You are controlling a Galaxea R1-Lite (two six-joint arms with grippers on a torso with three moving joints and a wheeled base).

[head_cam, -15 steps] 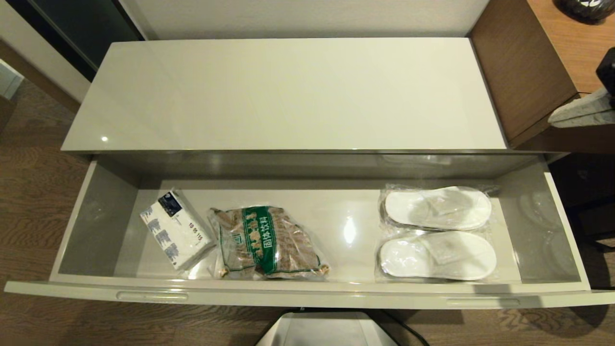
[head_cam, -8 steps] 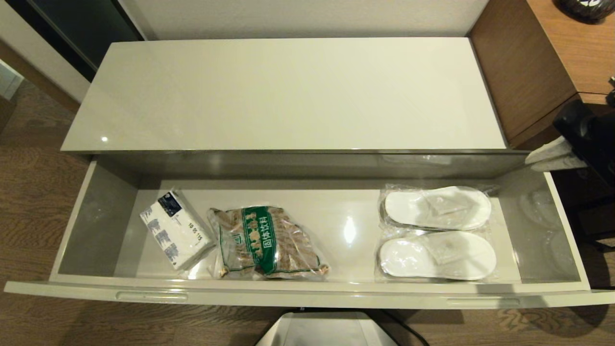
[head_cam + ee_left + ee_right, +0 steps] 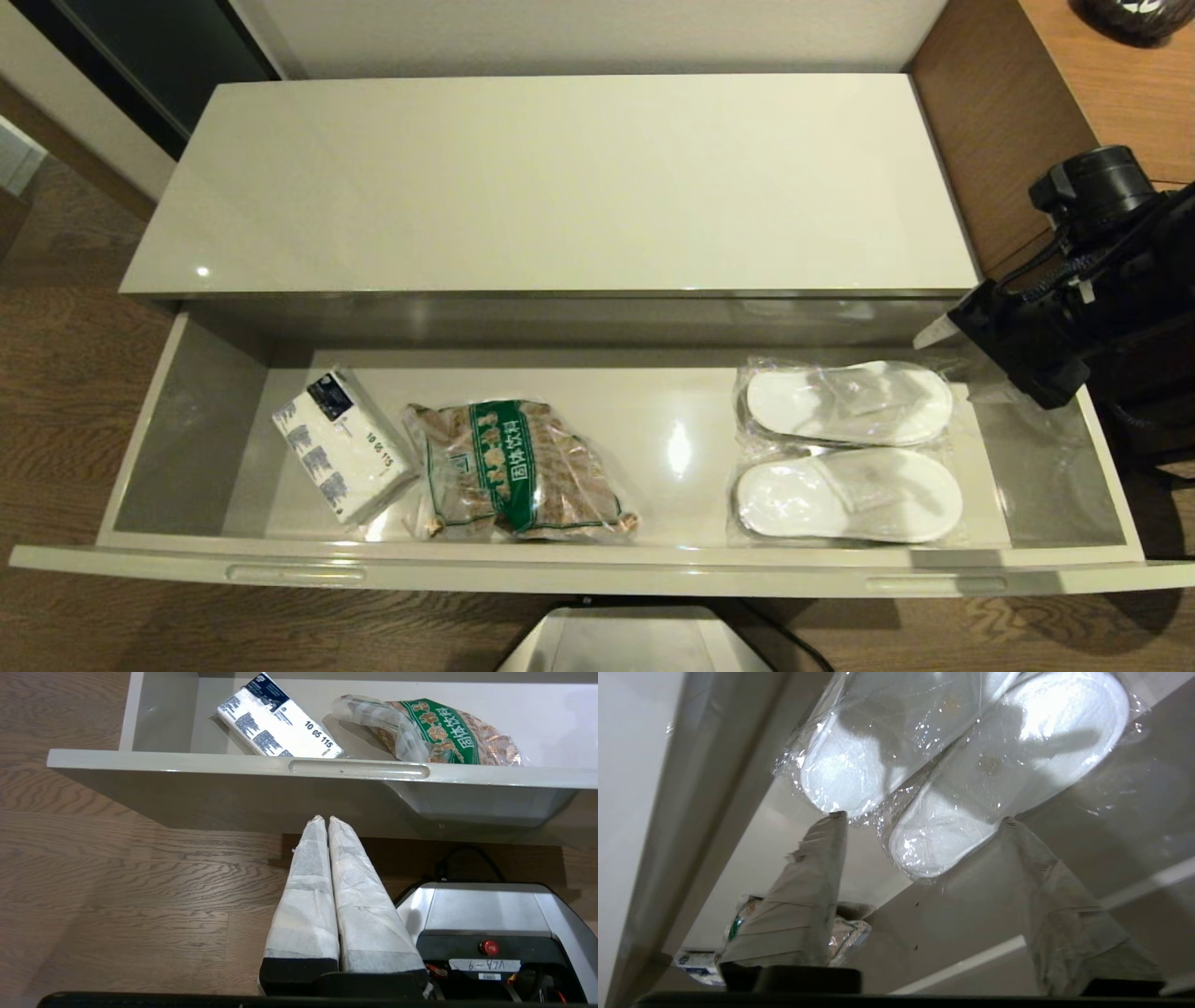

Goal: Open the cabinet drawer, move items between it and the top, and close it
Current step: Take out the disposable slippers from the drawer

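Note:
The cabinet drawer [image 3: 597,571] stands pulled fully out below the glossy cream top [image 3: 560,187], which is bare. Two bagged white slippers lie side by side at the drawer's right end, one further back [image 3: 850,403] and one nearer the front [image 3: 850,497]. My right arm [image 3: 1027,345] hangs over the drawer's right back corner, just right of the slippers. In the right wrist view the right gripper [image 3: 920,821] is open above the slippers [image 3: 994,784], holding nothing. My left gripper [image 3: 327,819] is shut and empty, low in front of the drawer's front panel, out of the head view.
A white-and-blue tissue pack [image 3: 341,443] and a clear bag of brown pieces with a green label [image 3: 518,471] lie in the drawer's left half. A taller brown wood desk [image 3: 1008,121] borders the cabinet on the right. The robot's base [image 3: 635,639] is just below the drawer front.
My right arm has swung in from the right edge, leftward and down to the drawer's right end. Its gripper has gone from shut to open. Nothing in the drawer has moved.

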